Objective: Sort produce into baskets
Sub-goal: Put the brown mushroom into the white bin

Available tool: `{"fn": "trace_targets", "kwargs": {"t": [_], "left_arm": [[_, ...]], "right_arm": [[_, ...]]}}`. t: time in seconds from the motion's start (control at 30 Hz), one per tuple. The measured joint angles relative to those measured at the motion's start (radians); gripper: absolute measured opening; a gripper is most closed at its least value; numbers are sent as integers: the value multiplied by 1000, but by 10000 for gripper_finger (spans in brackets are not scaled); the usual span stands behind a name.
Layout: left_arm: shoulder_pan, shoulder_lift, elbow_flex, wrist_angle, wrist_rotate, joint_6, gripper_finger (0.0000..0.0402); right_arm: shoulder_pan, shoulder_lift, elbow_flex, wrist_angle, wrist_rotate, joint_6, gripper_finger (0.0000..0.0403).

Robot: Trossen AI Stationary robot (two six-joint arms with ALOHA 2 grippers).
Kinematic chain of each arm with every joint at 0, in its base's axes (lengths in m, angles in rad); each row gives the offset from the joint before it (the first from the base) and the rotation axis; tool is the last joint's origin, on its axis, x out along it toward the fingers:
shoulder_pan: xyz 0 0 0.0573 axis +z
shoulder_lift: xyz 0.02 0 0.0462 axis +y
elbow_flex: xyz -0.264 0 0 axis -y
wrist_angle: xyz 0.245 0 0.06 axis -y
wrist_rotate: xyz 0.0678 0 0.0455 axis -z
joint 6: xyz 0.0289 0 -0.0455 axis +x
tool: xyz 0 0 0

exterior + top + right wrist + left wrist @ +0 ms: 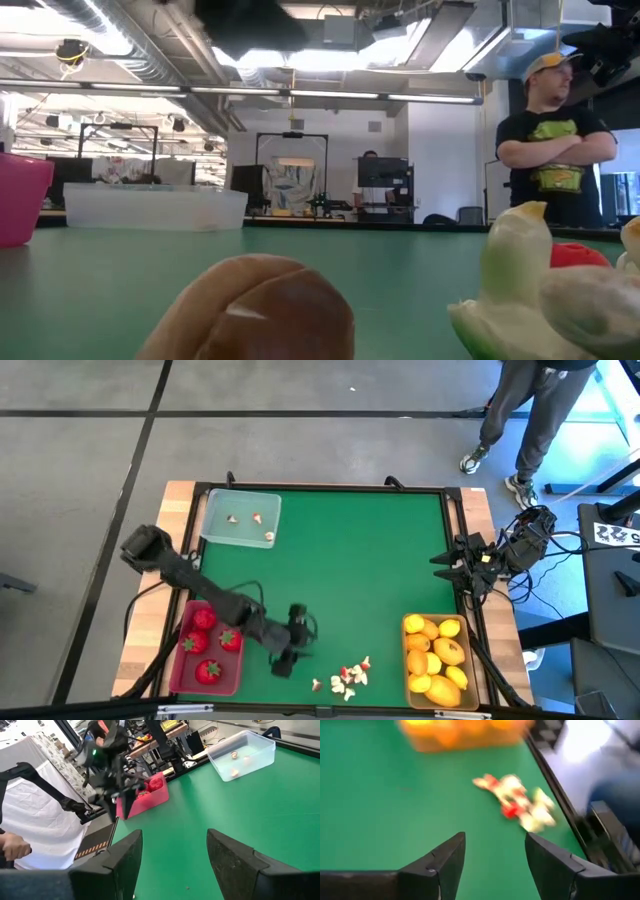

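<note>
Small white-and-red produce bits (pixel 348 678) (pixel 517 802) lie in a loose cluster on the green mat near the front edge. My left gripper (pixel 298 645) (pixel 495 860) hovers just left of them, open, nothing between its fingers. Red strawberries lie in the pinkish-red basket (pixel 178 660) at the near left. Yellow and orange lemons fill the tan-yellow basket (pixel 408 660) at the near right. The clear basket (pixel 240 518) at the far left holds a few tiny bits. My right gripper (pixel 455 565) (pixel 175 860) waits open at the table's right edge.
In the low view, a brown piece (pixel 260 310) and a white-green piece (pixel 520 270) loom close to the camera. A person (pixel 555 140) stands beyond the far edge; legs (pixel 530 410) show at the far right. The mat's middle (pixel 350 570) is bare.
</note>
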Motion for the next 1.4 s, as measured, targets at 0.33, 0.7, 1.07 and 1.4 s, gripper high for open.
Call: {"fn": "trace_targets", "kwargs": {"t": [0.33, 0.7, 1.07, 1.4], "left_arm": [[-119, 87, 10, 115, -8, 45, 200], [-89, 241, 10, 286, 69, 113, 200], [-80, 336, 11, 415, 163, 70, 200], [-68, 392, 9, 466, 218, 27, 200]], "right_arm": [[0, 0, 0, 0, 0, 1, 221], [0, 1, 0, 0, 0, 1, 221], [0, 1, 0, -1, -1, -10, 221], [0, 1, 0, -10, -3, -10, 221]]}}
